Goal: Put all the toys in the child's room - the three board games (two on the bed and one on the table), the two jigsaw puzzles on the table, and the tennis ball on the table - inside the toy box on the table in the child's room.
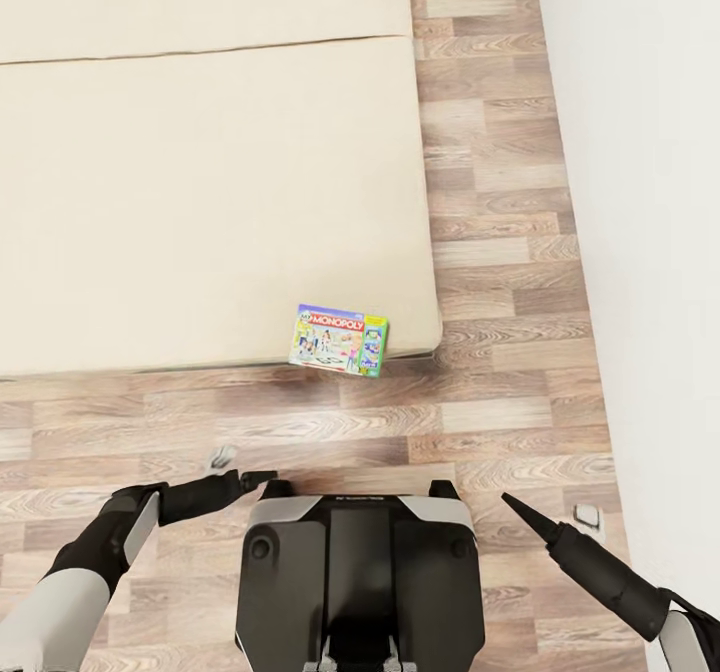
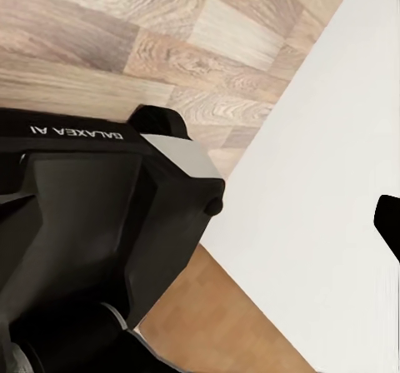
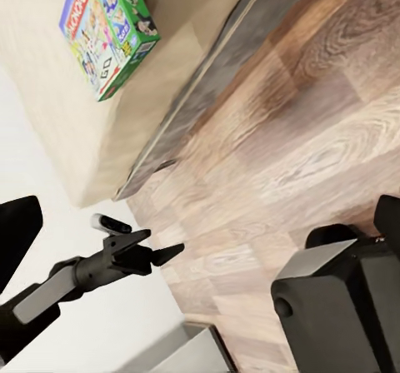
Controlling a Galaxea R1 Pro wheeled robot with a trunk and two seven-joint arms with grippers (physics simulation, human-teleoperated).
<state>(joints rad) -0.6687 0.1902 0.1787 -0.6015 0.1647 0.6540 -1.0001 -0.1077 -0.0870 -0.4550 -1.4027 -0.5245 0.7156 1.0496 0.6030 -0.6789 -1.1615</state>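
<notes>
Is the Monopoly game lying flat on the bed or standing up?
Lying flat. The Monopoly box rests lid-up on the bed, near its corner at the front edge, its whole printed cover showing.

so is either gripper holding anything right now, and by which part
Nothing is held. The left gripper and right gripper hang over bare floor, and the board game lies untouched at the bed's edge.

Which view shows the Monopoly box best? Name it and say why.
Head view: the Monopoly box shows whole, lying flat at the bed's near corner by the edge. The right wrist view shows it cut off at the frame edge. The left wrist view looks at floor and wall.
</notes>
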